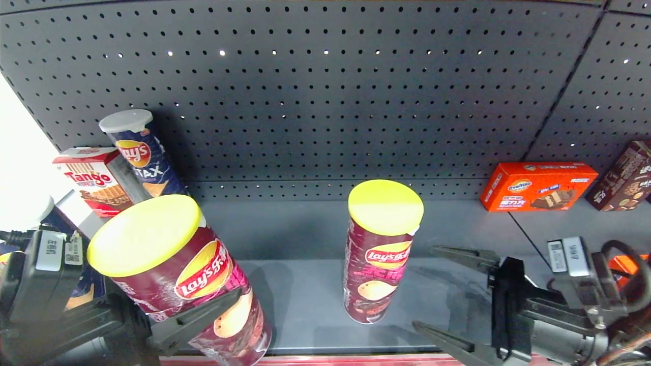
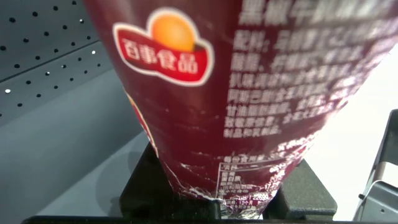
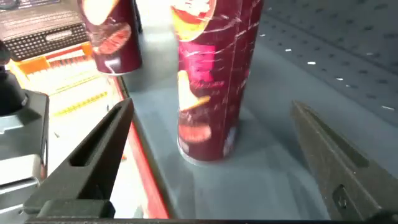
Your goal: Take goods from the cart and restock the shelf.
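Over the grey shelf, left gripper clasps tilted can; right gripper, spread, seemingly just beside standing can.

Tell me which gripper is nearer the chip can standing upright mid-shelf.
Right. The right gripper sits open just beside the standing can, on its right; the left gripper is farther off to its left, clamped on a second can.

The held can and the standing can wear glossy, creased maroon film; their yellow lids are smooth plastic. The shelf and its perforated back panel seem matt grey painted metal.
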Robot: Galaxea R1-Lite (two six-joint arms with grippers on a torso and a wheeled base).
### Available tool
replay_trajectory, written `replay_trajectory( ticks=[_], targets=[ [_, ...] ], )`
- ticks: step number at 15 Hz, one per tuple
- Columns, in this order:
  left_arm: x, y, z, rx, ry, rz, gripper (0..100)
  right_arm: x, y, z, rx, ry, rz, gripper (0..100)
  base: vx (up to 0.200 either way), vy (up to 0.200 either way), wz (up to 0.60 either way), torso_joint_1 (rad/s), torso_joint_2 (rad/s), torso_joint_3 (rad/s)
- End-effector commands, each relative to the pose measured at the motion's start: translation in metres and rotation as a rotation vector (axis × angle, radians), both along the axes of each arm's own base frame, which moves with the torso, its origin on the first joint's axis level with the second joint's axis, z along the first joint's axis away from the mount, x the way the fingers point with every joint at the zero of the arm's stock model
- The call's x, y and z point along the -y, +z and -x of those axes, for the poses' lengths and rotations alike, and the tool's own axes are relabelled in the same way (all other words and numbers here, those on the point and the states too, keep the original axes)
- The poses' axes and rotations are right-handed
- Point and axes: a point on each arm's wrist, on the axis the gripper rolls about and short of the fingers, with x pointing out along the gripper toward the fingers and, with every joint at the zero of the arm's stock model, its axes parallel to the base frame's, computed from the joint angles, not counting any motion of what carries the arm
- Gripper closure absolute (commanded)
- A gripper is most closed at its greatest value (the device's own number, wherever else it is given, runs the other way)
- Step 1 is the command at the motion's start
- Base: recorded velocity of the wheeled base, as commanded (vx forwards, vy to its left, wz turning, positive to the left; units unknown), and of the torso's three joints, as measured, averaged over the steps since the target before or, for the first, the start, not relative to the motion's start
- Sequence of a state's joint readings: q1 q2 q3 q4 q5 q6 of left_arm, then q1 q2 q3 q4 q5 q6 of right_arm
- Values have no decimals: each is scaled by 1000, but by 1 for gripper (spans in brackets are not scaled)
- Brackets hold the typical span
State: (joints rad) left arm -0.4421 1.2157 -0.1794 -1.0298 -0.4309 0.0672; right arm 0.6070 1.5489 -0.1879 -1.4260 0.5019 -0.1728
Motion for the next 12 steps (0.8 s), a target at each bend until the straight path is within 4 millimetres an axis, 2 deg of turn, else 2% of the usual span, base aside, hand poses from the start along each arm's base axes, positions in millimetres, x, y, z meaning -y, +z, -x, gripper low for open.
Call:
replay_trajectory(
  ticks=[1, 4, 5, 9, 12],
  targets=[
    [0, 0, 0, 2, 0, 1, 100, 33, 12, 23, 64, -118, -45, 0, 0, 0, 0, 0, 0, 0],
    [0, 1, 0, 6, -1, 3, 100, 55, 15, 38, 93, -285, -77, 0, 0, 0, 0, 0, 0, 0],
    [1, 2, 0, 9, -3, 2, 100, 66, 13, 51, 108, -342, -88, 0, 0, 0, 0, 0, 0, 0],
    [0, 0, 1, 7, -1, -3, 100, 86, 13, 86, 76, -508, -89, 0, 0, 0, 0, 0, 0, 0],
    [-1, 1, 1, 12, 2, -2, 100, 109, 2, 121, 43, -762, -102, 0, 0, 0, 0, 0, 0, 0]
  ],
)
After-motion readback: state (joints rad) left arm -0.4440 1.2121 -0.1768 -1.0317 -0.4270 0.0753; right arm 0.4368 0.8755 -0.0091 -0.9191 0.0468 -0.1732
